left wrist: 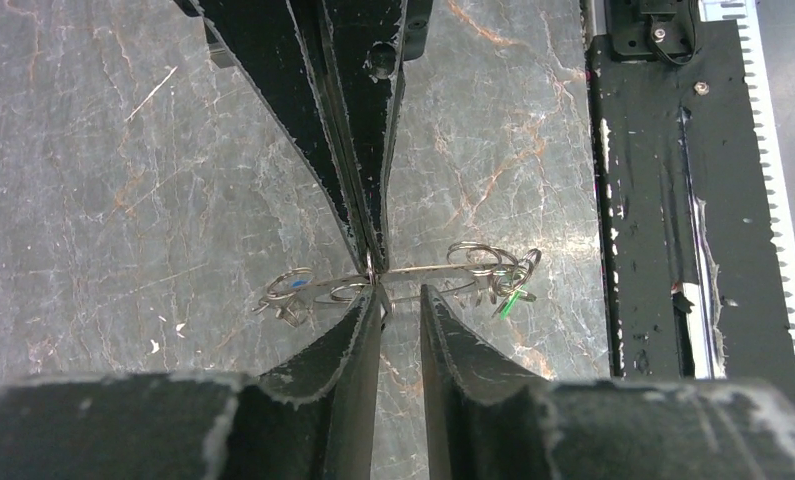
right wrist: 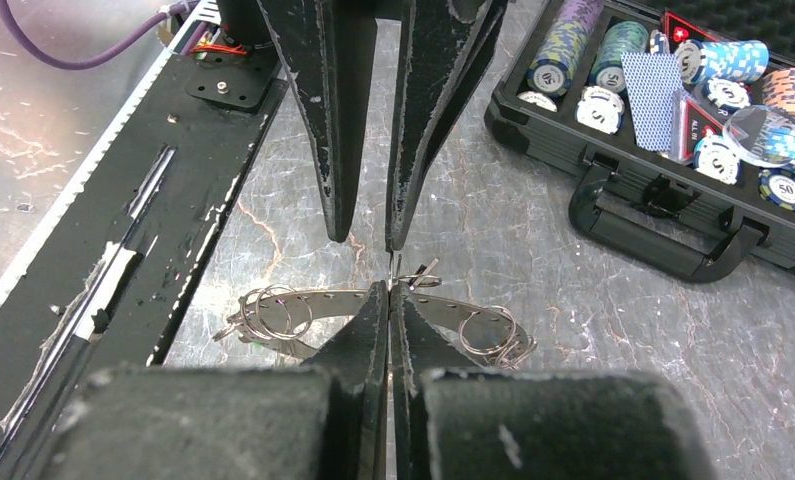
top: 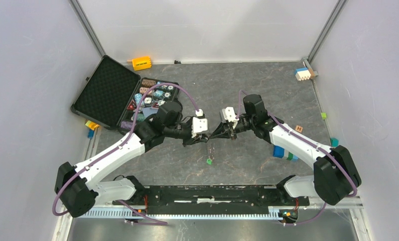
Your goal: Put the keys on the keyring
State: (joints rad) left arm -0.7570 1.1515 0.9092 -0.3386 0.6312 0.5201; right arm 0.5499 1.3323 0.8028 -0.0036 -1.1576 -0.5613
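Right wrist cam: my right jaws are clamped shut on the keyring (right wrist: 338,296), holding it above the bench (right wrist: 593,330), I reckon so the left jaws, slightly open and empty, can reach it. Some keys (left wrist: 511,298) dangle off it.

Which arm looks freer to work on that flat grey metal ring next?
Left, probably: the left gripper is open beside the flat grey metal ring, while the right gripper is shut on it.
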